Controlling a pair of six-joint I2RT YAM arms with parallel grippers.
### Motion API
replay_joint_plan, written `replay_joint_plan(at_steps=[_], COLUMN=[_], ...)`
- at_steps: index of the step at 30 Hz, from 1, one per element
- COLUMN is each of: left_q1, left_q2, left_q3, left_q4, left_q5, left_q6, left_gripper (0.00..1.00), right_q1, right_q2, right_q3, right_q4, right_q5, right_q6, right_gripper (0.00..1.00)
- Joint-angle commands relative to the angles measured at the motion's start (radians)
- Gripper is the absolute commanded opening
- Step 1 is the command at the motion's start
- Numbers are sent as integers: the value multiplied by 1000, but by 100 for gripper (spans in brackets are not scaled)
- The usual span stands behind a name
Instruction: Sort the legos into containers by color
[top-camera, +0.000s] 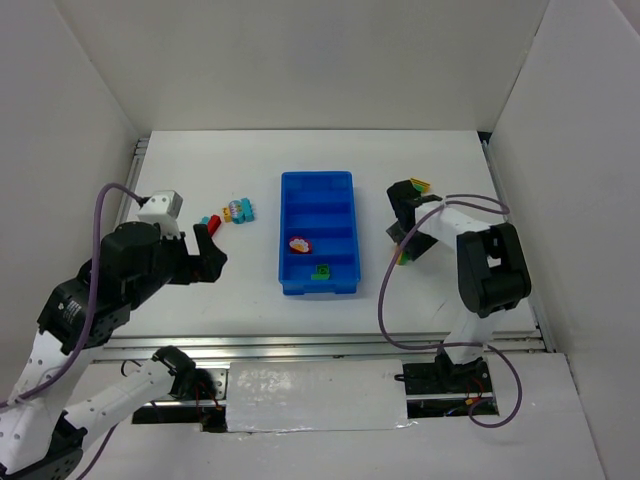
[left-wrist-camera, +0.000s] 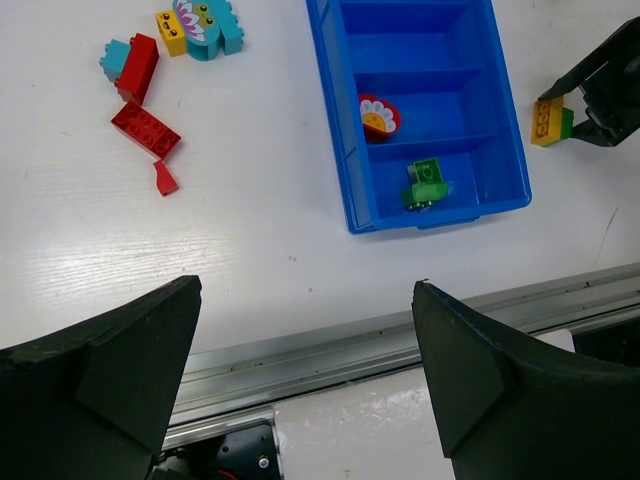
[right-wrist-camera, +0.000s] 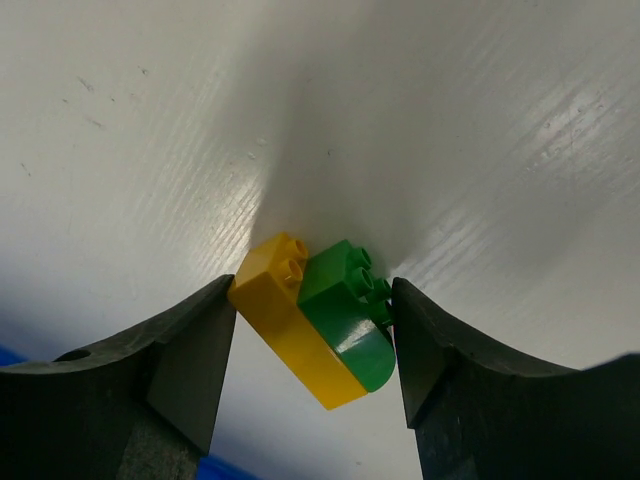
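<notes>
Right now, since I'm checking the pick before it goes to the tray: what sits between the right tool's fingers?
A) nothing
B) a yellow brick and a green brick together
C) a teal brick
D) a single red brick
B: the right wrist view shows a yellow brick pressed against a green brick, both caught between the fingers of the right tool.

Tray (left-wrist-camera: 333, 130): bright blue.
Brick (left-wrist-camera: 425, 183) in tray: green.
Disc (left-wrist-camera: 378, 116) in tray: red, white-and-yellow flower print.
Pair (right-wrist-camera: 320, 310) in my right claw (right-wrist-camera: 315, 345): half yellow, half green.
Loose bricks (left-wrist-camera: 145, 130): red, teal, yellow.
My fingers (right-wrist-camera: 170, 380): black.
Table (left-wrist-camera: 250, 250): plain white.
</notes>
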Motion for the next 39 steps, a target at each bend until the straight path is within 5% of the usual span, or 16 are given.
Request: replay_joint_plan(at_steps=[1, 2, 10, 15, 19, 29, 39], left_q1=[2, 4, 4, 1, -10, -107, -182], left_q2=[9, 12, 88, 118, 133, 237, 256], left_q3=[8, 10, 7, -136, -211, -274, -308], left_q4=[22, 25, 117, 423, 638, 985, 996], left_q5=[5, 8, 157, 473, 560, 553, 470], left_q6=[30, 30, -58, -130, -220, -331, -309], left_gripper=[100, 100, 100, 99, 99, 98, 94], right_q1=[-7, -5, 82, 177, 349, 664, 754], right_q2=[-42, -54, -387, -542, -614, -598, -545], right_q3=[-18, -27, -131, -67, 2, 178, 304], right_q4=[49, 72, 197, 42, -56, -59, -58], right_q5=[0, -9, -220, -215, -104, 55, 105], right_q6=[-44, -64, -377, -287, -135, 91, 131], right_gripper=[15, 0, 0, 0, 0, 0, 0])
